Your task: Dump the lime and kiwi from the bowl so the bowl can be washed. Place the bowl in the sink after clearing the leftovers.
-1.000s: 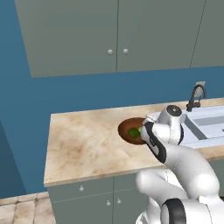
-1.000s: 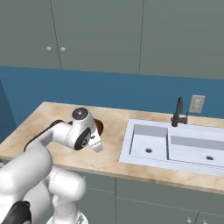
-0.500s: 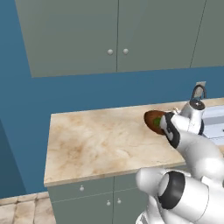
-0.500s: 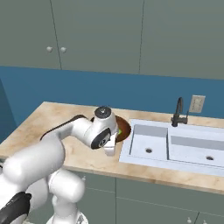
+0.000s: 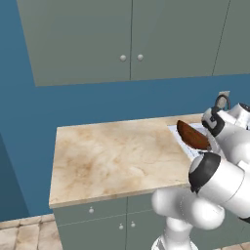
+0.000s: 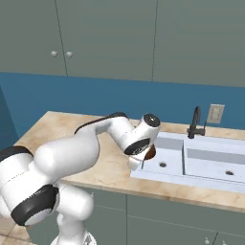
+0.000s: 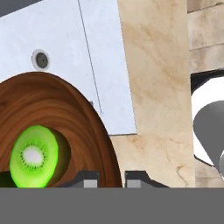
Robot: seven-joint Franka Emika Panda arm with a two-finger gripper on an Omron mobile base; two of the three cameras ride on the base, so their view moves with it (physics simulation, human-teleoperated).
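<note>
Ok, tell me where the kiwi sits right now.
The kiwi lies inside the bowl, low at the left of the hand view, its green face toward the camera. The bowl is held at the counter-side edge of the sink.

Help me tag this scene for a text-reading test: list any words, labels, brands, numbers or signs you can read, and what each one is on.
None: no readable text in any view.
The cabinets, counter, sink and bowl are plain, with no lettering.
The kiwi shows only seeds, no marks.
The wall outlet is blank.
</note>
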